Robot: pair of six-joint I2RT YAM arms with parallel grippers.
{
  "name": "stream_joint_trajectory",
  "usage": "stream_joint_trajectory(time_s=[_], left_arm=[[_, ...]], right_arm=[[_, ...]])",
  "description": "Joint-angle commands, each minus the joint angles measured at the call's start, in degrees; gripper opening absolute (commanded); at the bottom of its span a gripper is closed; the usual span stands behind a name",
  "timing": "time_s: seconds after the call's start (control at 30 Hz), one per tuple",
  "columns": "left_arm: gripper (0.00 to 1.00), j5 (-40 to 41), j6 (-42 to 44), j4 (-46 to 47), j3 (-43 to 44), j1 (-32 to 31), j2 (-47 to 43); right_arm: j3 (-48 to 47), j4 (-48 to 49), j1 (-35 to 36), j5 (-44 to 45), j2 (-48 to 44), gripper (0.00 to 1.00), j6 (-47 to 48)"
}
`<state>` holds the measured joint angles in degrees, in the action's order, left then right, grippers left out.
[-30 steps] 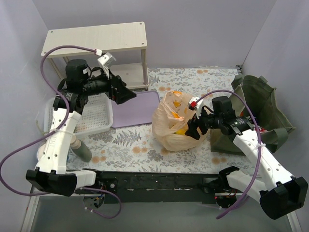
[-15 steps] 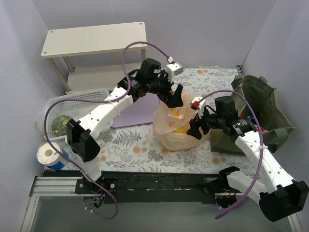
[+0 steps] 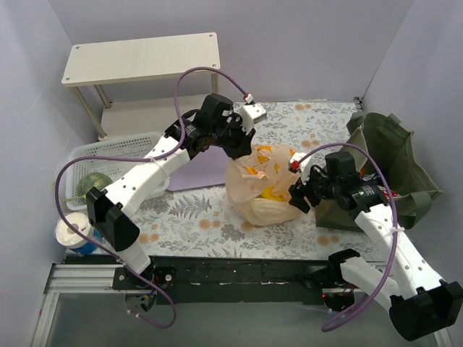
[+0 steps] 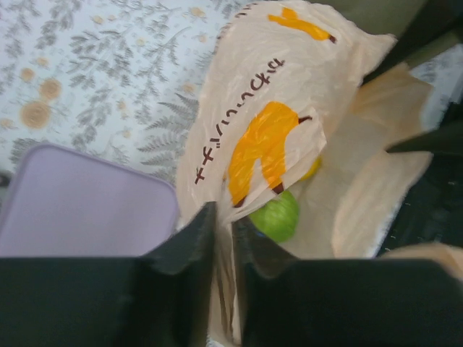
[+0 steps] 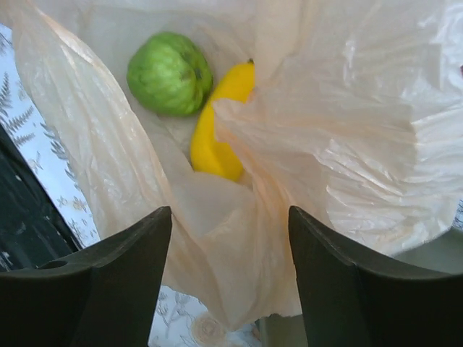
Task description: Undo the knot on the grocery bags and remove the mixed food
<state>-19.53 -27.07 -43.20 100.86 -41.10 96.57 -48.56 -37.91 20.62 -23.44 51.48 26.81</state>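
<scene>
The peach-orange grocery bag [image 3: 264, 189] stands mid-table with its mouth open; no knot shows. My left gripper [image 3: 244, 150] reaches in from the far left and is shut on a pinch of the bag's rim [image 4: 224, 238]. Inside the bag lie a round green fruit [image 5: 170, 72] and a yellow oval fruit [image 5: 217, 134]; the green fruit [image 4: 278, 215] also shows in the left wrist view. My right gripper [image 5: 230, 224] is at the bag's right side [image 3: 298, 194], open, with a loose fold of the plastic between its fingers. A green melon [image 3: 92, 185] lies in the white basket [image 3: 116, 150].
An olive-green tote [image 3: 387, 155] stands right of the bag, close behind my right arm. A lilac mat [image 3: 192, 172] lies left of the bag. A white shelf [image 3: 141, 59] is at the back left. A paper roll [image 3: 74, 231] sits at the near left.
My left arm swung from above the basket over to the bag and shut on its rim. The melon now shows in the basket. The right jaws have narrowed a little.
</scene>
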Motion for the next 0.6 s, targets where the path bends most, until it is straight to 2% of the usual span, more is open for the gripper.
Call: stream_joint_trajectory(time_s=[0.0,0.1,0.23,0.37,0.47,0.57], left_arm=[[0.00,-10.16,3.78,-4.43,-3.91,-0.47,-6.22],[0.00,-16.56,3.43,-4.79,-4.44,-1.35,-7.36],[0.00,-19.14,2.73,-3.74,-2.51,-3.37,-7.63],[0.00,-18.97,2.37,-3.21,-1.54,-4.07,-6.67],[0.00,-19.06,1.76,-2.94,-1.72,-4.07,-6.49],[0.00,-17.74,0.97,-2.85,-2.16,-4.07,-7.18]], right_arm=[[-3.89,-1.99,-0.23,0.51,-0.77,0.70,5.09],[-10.74,-3.83,0.99,-3.00,-0.07,0.66,8.07],[-14.98,-6.47,7.48,-8.28,0.63,0.59,11.68],[-11.14,-6.74,12.85,-8.64,2.13,0.52,13.71],[-1.74,1.32,17.34,-0.93,1.95,0.46,12.84],[7.03,13.77,18.22,11.81,1.95,0.41,6.34]])
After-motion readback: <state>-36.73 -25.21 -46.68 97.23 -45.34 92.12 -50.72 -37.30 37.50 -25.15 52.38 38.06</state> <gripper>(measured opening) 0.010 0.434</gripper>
